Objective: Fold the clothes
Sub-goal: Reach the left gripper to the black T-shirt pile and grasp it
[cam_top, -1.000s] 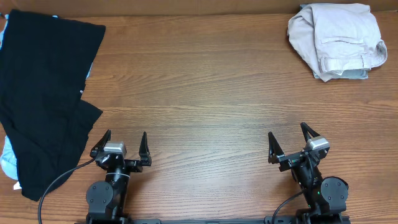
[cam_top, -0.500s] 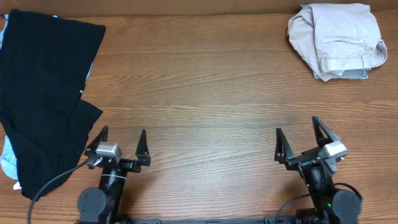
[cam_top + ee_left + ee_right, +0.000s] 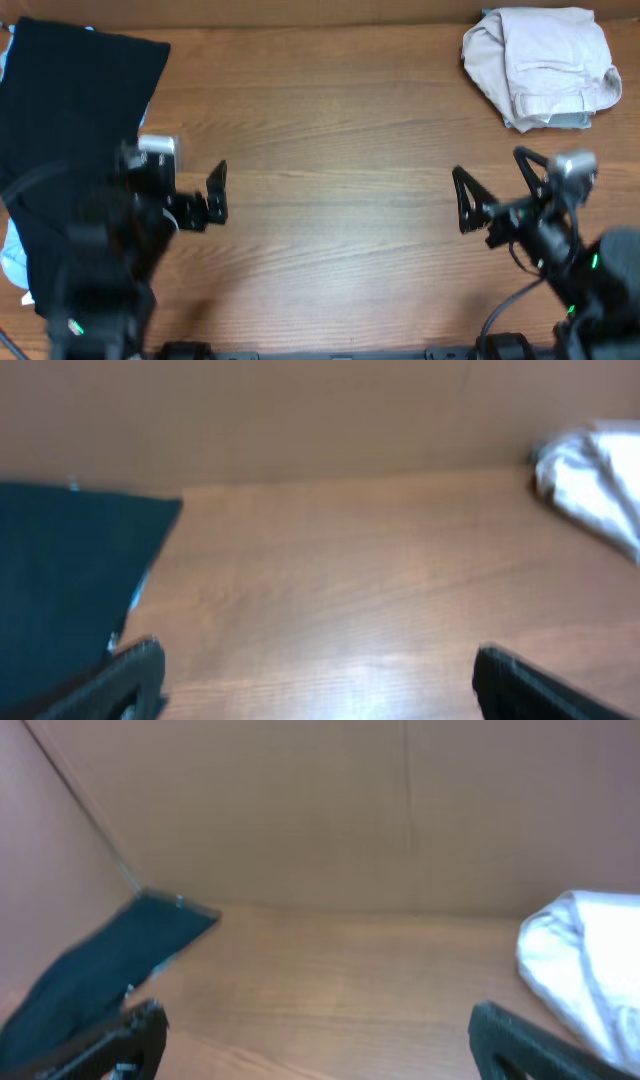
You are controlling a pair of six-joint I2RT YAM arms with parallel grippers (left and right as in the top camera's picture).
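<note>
Along table's (image 3: 330, 130) L edge, black garment (image 3: 80, 100), L hand (image 3: 178, 188) just beside

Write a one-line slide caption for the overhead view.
Open left fingers and right fingers hover above the table, black garment left, crumpled beige garment far right.

Black garment (image 3: 75, 150) spread flat, far left; beige trousers (image 3: 540, 65) bunched, far right corner.

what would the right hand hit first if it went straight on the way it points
Probably nothing until the back wall: the right hand points over bare table, beige clothes just to its right.
</note>
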